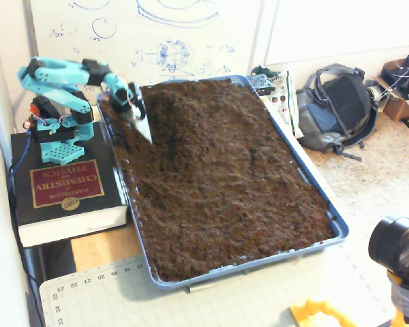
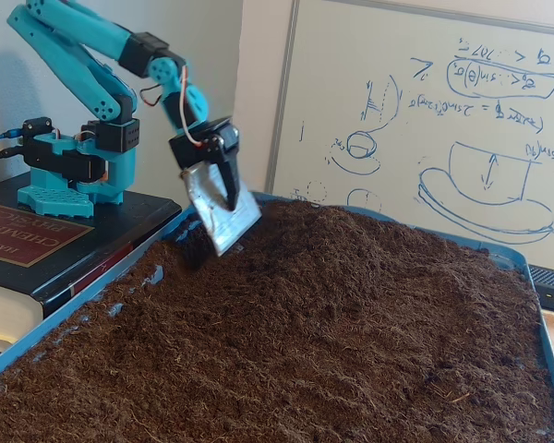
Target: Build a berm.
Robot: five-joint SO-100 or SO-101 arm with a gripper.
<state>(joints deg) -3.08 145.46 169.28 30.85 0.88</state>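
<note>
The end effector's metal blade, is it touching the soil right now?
Apart. In a fixed view the blade on the end effector hangs clear of the soil, with the tray wall and shadow visible under its lower edge.

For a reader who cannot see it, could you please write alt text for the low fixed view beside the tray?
A turquoise robot arm holds its gripper, fitted with a flat metal scoop blade, just above dark brown soil at the far left corner of a blue tray. The soil rises into a rounded berm beside the blade; a whiteboard stands behind.

Berm [image 1: 184,102] [image 2: 351,249]: rounded dark soil hump; at tray's far end.
</note>
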